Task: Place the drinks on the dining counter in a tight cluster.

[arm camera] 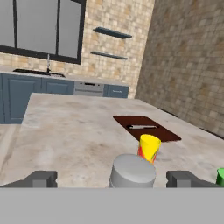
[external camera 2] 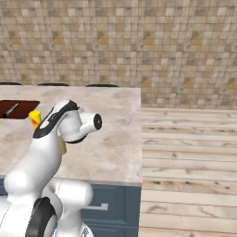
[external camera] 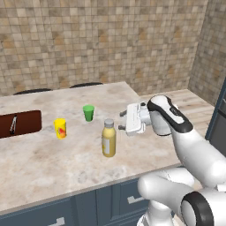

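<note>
One stout yellow bottle (external camera: 109,139) stands upright near the surface's (external camera: 39,167) front edge, its grey cap (arm camera: 132,170) between the spread, empty fingers (arm camera: 42,179); probably rigid, smooth and top-heavy, so grip the body below the cap

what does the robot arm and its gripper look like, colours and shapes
The arm is glossy white with rounded, bulbous links and dark grey to black bands at the joints. Its gripper has a boxy white hand body with two small dark grey fingers, blocky and square-tipped. No cables or markings are visible.
</note>
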